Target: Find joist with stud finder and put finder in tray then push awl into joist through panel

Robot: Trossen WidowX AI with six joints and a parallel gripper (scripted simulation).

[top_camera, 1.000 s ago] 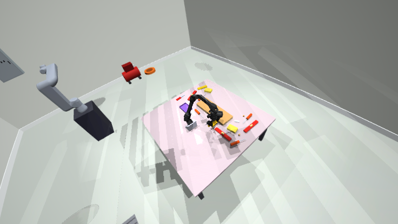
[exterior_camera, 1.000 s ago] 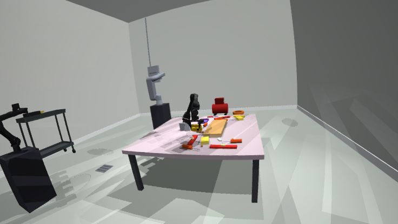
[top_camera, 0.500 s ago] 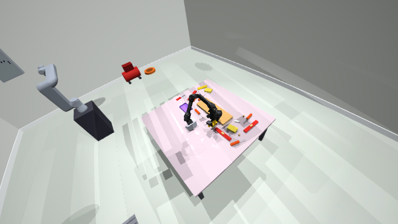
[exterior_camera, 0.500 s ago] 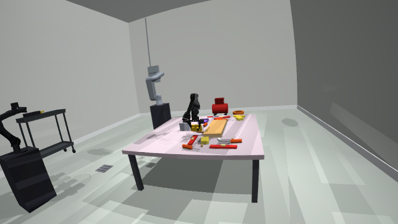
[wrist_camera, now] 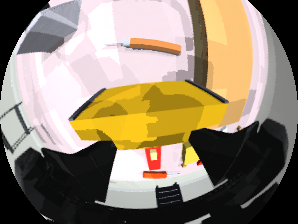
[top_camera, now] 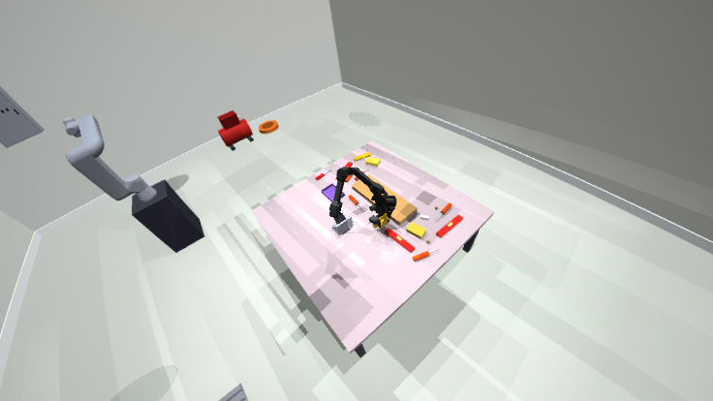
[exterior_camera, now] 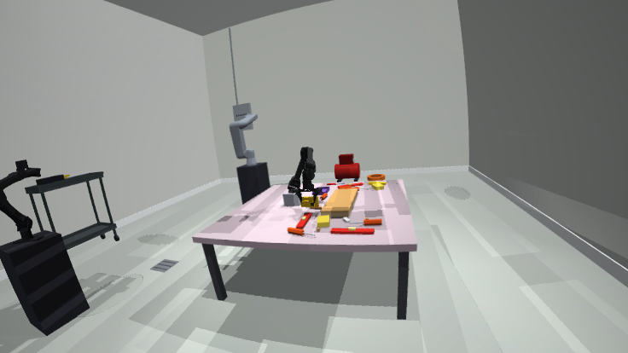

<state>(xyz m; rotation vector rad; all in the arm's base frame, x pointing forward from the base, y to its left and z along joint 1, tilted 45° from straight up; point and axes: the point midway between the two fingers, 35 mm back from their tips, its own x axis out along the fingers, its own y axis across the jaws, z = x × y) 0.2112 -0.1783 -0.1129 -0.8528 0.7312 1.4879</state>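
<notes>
My gripper (top_camera: 378, 217) (exterior_camera: 309, 197) (wrist_camera: 151, 132) is shut on the yellow stud finder (top_camera: 383, 222) (exterior_camera: 310, 202) (wrist_camera: 150, 112), which has dark strips at both ends. It is held low, beside the near part of the tan floor panel (top_camera: 406, 211) (exterior_camera: 340, 201) (wrist_camera: 225, 50); its exact height is unclear. In the wrist view its right end overlaps the panel's edge. An orange-handled tool with a thin metal shaft, which looks like the awl (top_camera: 353, 200) (wrist_camera: 155, 46), lies between the arm and the panel. The purple tray (top_camera: 331, 192) (exterior_camera: 323, 189) is behind it. No joist is visible.
A red level (top_camera: 400, 239) (exterior_camera: 304, 220) and a yellow block (top_camera: 416, 230) (exterior_camera: 323, 221) lie near the panel's near end. Another red level (top_camera: 455, 221) (exterior_camera: 342, 230) and orange-handled tools (top_camera: 420, 256) (exterior_camera: 372, 222) lie toward the table edge. More tools lie beyond the panel.
</notes>
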